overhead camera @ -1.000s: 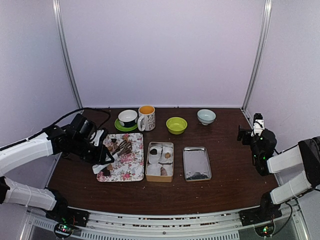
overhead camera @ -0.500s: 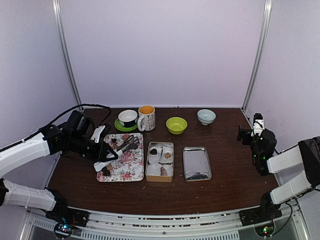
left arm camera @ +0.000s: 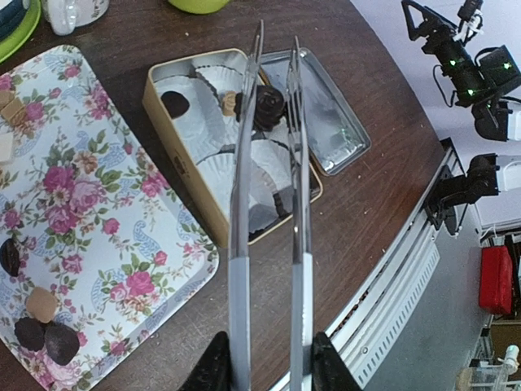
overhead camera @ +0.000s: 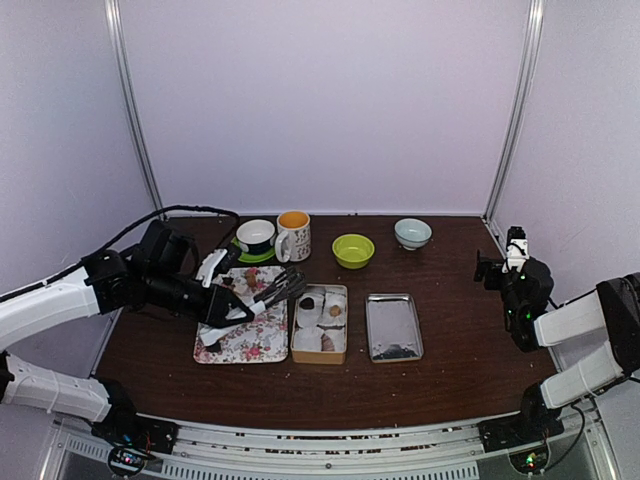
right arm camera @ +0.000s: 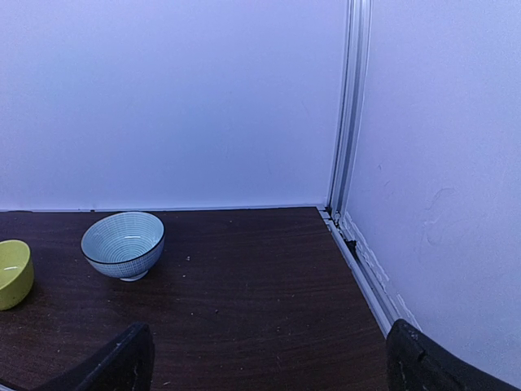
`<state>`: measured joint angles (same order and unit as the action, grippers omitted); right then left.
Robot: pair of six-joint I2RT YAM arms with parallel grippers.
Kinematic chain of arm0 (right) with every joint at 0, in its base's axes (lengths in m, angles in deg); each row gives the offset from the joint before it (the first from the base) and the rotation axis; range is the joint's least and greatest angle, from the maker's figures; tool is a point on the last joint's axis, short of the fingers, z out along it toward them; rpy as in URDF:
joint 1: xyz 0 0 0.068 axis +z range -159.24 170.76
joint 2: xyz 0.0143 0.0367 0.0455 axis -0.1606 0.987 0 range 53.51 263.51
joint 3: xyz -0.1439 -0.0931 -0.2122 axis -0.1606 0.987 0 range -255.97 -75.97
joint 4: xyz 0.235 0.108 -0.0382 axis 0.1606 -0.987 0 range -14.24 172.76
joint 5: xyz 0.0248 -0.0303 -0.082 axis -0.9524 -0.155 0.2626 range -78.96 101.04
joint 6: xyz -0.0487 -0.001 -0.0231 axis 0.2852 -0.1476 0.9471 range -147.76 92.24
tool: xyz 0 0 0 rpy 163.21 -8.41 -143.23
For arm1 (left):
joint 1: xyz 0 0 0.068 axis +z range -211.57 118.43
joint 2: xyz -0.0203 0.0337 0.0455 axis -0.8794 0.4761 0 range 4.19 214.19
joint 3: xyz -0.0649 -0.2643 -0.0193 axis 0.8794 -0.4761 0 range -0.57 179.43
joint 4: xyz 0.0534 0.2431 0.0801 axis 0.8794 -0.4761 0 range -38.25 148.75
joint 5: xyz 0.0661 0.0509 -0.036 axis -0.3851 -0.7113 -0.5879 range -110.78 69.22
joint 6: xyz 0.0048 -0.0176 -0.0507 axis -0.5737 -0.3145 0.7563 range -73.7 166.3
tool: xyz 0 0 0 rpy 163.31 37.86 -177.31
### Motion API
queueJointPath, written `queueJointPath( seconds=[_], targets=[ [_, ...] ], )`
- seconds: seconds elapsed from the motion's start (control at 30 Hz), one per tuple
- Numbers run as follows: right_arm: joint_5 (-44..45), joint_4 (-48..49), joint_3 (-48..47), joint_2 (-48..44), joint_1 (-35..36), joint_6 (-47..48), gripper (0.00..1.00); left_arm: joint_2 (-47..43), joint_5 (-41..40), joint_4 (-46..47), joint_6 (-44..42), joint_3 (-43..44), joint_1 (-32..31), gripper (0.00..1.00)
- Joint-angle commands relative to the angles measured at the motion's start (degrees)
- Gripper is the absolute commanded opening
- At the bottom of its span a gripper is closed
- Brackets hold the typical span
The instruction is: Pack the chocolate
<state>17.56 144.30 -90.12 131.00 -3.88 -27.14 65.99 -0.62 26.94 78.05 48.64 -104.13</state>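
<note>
The chocolate (left arm camera: 31, 334) is left partly on the floral tray (left arm camera: 122, 236), one dark lump (left arm camera: 267, 104) is pinched over the tin (left arm camera: 175, 175) by the silver tongs (left arm camera: 238, 244), which are clamped in the left gripper (left arm camera: 269, 371), and the right gripper (right arm camera: 269, 358) is held wide open and empty at the far right

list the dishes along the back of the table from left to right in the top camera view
white cup on a green saucer → white mug with an orange inside → lime green bowl → pale blue bowl
</note>
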Motion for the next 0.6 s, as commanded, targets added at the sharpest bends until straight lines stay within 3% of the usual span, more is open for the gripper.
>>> queueJointPath(
  seconds=[0.0, 0.57],
  targets=[
    [1.2, 0.8, -0.2, 0.3, -0.3, -0.5, 1.0, 1.9, 0.3, 5.0, -2.3, 3.0, -2.6, 0.27],
    [1.1, 0.8, -0.1, 0.3, -0.4, -0.5, 1.0, 9.2, 1.6, 1.0, -4.7, 3.2, -4.7, 0.25]
  ],
)
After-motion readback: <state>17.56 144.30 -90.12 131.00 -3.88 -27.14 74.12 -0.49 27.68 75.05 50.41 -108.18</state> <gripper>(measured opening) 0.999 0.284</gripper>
